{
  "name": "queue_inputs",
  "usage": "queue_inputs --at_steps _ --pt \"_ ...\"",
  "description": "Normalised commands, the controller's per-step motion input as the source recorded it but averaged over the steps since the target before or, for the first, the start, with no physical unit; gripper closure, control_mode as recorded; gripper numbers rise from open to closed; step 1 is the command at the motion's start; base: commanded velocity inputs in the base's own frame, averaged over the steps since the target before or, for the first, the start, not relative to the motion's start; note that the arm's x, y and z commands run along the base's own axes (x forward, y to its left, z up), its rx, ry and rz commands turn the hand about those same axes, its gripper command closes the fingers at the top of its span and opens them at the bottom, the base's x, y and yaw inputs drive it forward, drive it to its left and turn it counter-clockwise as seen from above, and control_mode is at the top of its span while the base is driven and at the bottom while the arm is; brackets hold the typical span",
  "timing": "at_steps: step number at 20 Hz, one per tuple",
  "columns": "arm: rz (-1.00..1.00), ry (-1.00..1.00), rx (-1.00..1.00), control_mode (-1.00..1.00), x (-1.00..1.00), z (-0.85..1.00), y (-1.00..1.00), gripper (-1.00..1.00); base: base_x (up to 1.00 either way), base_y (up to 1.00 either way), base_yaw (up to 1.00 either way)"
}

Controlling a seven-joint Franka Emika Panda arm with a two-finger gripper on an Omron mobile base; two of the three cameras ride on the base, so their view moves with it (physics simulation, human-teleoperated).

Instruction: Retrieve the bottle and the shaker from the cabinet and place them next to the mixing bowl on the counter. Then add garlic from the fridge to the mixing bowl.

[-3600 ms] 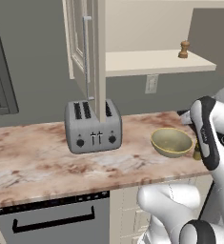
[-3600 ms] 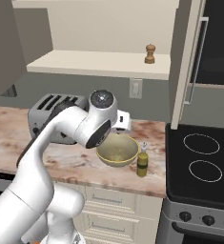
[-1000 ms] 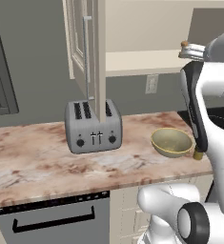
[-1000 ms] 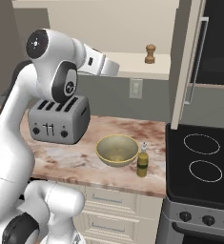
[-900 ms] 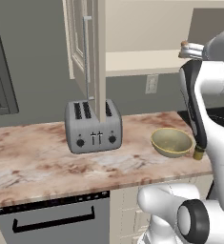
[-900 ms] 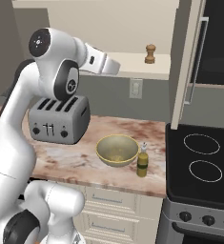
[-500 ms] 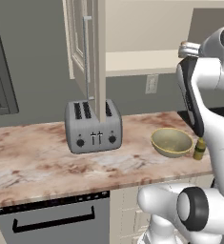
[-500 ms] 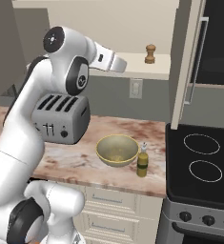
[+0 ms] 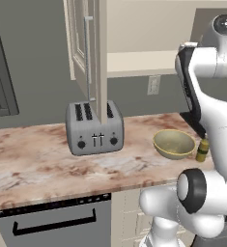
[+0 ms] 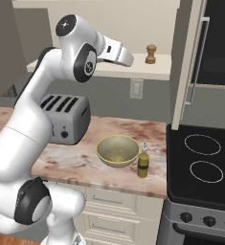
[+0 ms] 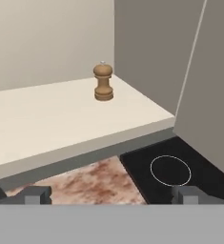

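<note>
The brown shaker (image 10: 151, 54) stands upright on the beige shelf of the open cabinet (image 10: 133, 69), near its right end. My gripper (image 10: 131, 61) hovers at shelf height just left of the shaker and apart from it, open and empty. In the hand view the shaker (image 11: 103, 82) stands ahead on the shelf (image 11: 61, 119), beyond my gripper (image 11: 111, 195) with its fingertips (image 11: 37, 194) spread wide. Below, the olive bottle (image 10: 143, 161) stands on the counter (image 10: 80, 162) right beside the mixing bowl (image 10: 117, 150). From the left I see the bowl (image 9: 174, 144) and the bottle (image 9: 202, 150).
A grey toaster (image 9: 94, 128) stands on the counter left of the bowl. Open cabinet doors hang at the left (image 9: 88, 48) and at the right (image 10: 190, 57) of the shelf. The black stovetop (image 10: 205, 162) adjoins the counter on the right.
The arm has risen from beside the bowl to shelf height, and over the last second the open hand has moved forward toward the shaker. Bottle, bowl and shaker have not moved.
</note>
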Motion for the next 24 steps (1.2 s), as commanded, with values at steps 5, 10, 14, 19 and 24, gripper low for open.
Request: queue_inputs --at_steps 5,10,14,19,24 --pt "0.0 0.0 0.0 -1.0 0.44 -0.26 -0.03 -1.0 0.0 0.0 0.0" --pt "0.0 -0.02 0.0 -1.0 0.46 -0.13 -0.1 -1.0 0.0 0.0 0.0" --pt "0.0 -0.06 -0.02 -1.0 0.25 0.07 -0.12 -1.0 0.0 0.0 0.0" --pt "0.0 -0.02 -0.01 -1.0 0.18 0.12 -0.2 -1.0 0.0 0.0 0.0" --pt "0.0 0.0 0.0 -1.0 0.16 0.0 -0.26 -1.0 0.0 0.0 0.0"
